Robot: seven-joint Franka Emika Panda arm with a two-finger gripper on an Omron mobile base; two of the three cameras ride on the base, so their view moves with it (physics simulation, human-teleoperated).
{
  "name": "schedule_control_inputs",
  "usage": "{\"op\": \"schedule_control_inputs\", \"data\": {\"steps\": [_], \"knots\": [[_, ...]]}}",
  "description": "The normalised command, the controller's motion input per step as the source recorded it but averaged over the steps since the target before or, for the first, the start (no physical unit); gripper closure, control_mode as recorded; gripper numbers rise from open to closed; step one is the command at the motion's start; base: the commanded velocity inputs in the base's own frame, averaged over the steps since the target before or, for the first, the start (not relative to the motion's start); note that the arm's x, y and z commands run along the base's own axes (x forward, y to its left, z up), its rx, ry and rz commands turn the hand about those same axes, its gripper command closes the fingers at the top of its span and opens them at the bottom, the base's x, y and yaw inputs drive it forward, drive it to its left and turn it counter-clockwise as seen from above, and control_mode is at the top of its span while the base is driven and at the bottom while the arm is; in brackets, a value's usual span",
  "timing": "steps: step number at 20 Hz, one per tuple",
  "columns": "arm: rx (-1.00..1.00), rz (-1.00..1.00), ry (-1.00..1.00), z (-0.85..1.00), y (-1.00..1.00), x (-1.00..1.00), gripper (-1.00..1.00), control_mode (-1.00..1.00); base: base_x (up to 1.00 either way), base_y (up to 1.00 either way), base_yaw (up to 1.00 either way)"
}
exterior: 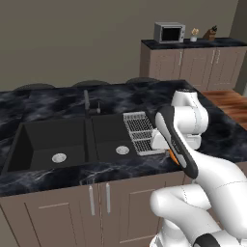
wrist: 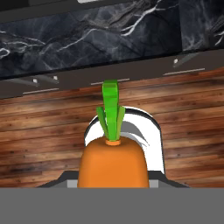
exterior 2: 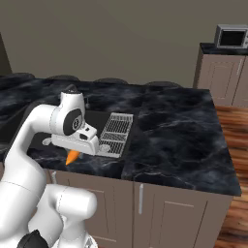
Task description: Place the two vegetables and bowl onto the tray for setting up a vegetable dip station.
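Arm at the front edge of the counter [exterior 2: 174, 140], with the carrot [wrist: 112, 164] in hand. In the hand view the carrot's orange body sat at the bottom centre, between the fingertips, its green top [wrist: 111, 109] pointing away from the camera toward the wooden floor [wrist: 43, 131] and the cabinet fronts beyond. The gripper [exterior 2: 73, 154] was pinched on the carrot, jaws only partly apart around it. In the right base view the orange tip hung below the hand, just over the counter's front edge and beside the dish rack [exterior 2: 115, 133]; in the left base view a sliver of orange showed behind the forearm, next to the rack [exterior: 141, 132] and right of the sink [exterior: 72, 140].

Step in hand, as judged: carrying the first vegetable toward the tray. The tray, the bowl and the second vegetable lay outside these views, so none of the three placements could be counted as done.

The next move would call for bringing the tray within reach, by swinging the arm or driving the base, holding the carrot level and clear of the counter edge, then lowering it inside the rim before the jaws let go.
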Motion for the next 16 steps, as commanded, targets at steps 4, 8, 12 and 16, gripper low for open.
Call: {"op": "schedule_control_inputs", "data": {"steps": [4,8,12,16], "knots": [[0.00,0.00,0.00,0.00,0.00,0.00,1.00,1.00,-0.08,0.70,0.00],[0.00,0.00,0.00,0.00,0.00,0.00,1.00,1.00,-0.05,0.71,0.00],[0.00,0.00,0.00,0.00,0.00,0.00,1.00,1.00,0.00,0.69,0.00],[0.00,0.00,0.00,0.00,0.00,0.00,1.00,1.00,0.00,0.70,0.00]]}}
